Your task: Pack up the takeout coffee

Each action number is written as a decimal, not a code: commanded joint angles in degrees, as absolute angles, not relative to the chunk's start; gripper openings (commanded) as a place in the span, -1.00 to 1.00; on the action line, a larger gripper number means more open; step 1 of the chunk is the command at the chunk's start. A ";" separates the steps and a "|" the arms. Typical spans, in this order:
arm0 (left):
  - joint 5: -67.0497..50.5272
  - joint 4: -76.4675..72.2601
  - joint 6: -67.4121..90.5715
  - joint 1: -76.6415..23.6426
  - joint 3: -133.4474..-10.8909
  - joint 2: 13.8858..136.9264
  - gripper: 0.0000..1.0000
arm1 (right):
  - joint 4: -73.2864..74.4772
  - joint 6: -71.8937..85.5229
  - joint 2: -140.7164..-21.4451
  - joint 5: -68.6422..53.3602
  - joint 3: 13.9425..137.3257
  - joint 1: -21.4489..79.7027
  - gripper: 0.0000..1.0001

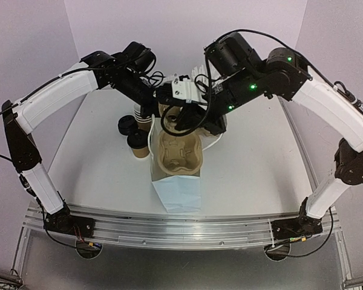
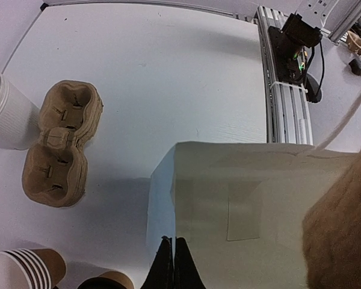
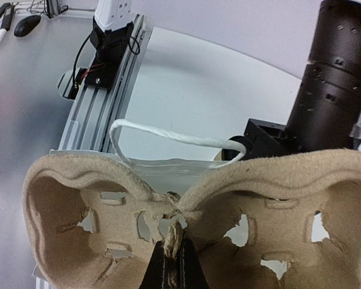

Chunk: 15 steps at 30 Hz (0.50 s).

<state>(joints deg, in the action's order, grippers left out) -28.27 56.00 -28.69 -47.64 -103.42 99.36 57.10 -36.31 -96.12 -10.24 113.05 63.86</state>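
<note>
The rough moulded-pulp carrier [image 3: 60, 208] is pinched at its central ridge by the right gripper [image 3: 171, 271]; the smooth white paper bag [image 2: 240, 180] is clamped at its rim by the left gripper [image 2: 173, 268].

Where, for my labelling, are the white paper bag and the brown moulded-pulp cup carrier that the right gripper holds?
white paper bag [image 1: 177, 194]: top external view, on its near side wall.
brown moulded-pulp cup carrier [image 1: 176, 155]: top external view, on its middle.

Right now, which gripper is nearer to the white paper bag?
Left. The left gripper is shut on the rim of the white paper bag, touching it. The right gripper is shut on the pulp cup carrier, held at the bag's mouth.
</note>
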 commanded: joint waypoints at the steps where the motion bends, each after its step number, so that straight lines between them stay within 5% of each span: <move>1: -28.21 55.07 -26.46 -47.90 -104.82 98.16 -1.00 | 60.12 -36.18 -96.24 -8.56 113.63 64.42 -1.00; 15: -22.92 52.25 -26.98 -47.55 -105.42 97.95 -1.00 | 65.91 -31.00 -96.34 -9.76 106.81 66.33 -1.00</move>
